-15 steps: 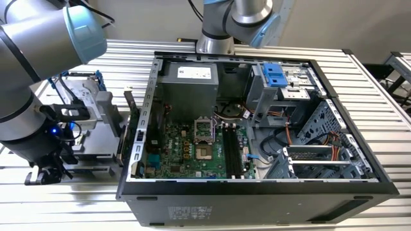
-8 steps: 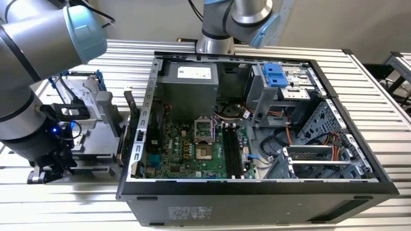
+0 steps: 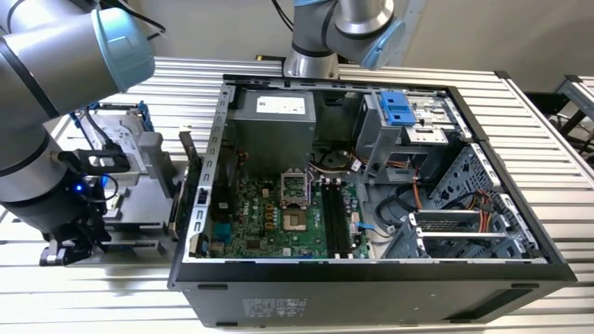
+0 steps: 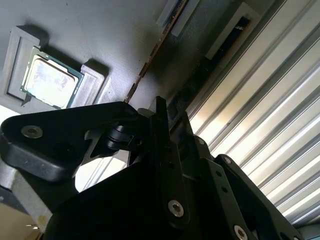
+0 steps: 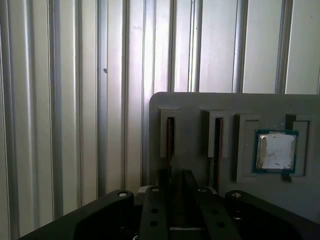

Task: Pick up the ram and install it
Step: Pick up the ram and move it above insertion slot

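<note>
The worktop (image 3: 186, 69) is ribbed, silvery metal, its long ridges catching pale light in both wrist views. On it stands an open black computer case (image 3: 371, 282). Its wall is off, baring a green motherboard (image 3: 269, 223) with long black slots (image 3: 339, 216), a plain grey metal power box (image 3: 274, 118) and a blue plastic bracket (image 3: 396, 108). To the exterior view's left of the case, apart from it, sits a matte grey moulded holder (image 3: 139, 202). The arm's hand (image 3: 69, 247) hangs low at that holder's near end. The wrist views give what the exterior view cannot. The holder (image 5: 200, 102) is a smooth slab with a rounded corner, cut with two narrow upright slots and a square recess. A flat, square, silver-topped chip (image 5: 276, 151) with a green edge lies in the recess. The ram (image 5: 170, 137) stands on edge in the slot farther from the chip, showing just a thin brownish line. In the second wrist view another stick's thin edge (image 4: 150, 60), in the slot nearer the chip, runs across the grey surface and behind the hand (image 4: 170, 117), whose black bolted links are seen from beside. In the first wrist view the hand (image 5: 177, 175) sits right at the ram's slot. It is apart, not clamped on the stick.
</note>
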{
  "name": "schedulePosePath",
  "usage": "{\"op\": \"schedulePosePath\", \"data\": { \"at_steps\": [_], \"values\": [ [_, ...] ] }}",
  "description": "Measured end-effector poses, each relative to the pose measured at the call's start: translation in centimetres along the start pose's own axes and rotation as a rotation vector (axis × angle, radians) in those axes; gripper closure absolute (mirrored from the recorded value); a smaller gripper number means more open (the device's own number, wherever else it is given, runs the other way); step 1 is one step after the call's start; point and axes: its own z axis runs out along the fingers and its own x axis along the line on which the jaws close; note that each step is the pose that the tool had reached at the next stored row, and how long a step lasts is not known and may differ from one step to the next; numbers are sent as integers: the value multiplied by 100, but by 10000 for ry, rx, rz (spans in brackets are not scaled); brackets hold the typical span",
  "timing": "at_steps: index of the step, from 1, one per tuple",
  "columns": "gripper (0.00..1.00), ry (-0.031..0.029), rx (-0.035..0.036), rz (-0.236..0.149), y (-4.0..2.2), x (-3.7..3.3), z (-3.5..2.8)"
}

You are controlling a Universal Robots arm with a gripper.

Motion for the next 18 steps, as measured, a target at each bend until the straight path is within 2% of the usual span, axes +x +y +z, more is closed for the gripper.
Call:
{"op": "schedulePosePath", "data": {
  "at_steps": [5, 6, 18],
  "values": [
    [0, 0, 0, -15, 0, 0, 0],
    [100, 1, -1, -18, 0, 0, 0],
    [100, 0, -4, -109, 0, 0, 0]
  ]
}}
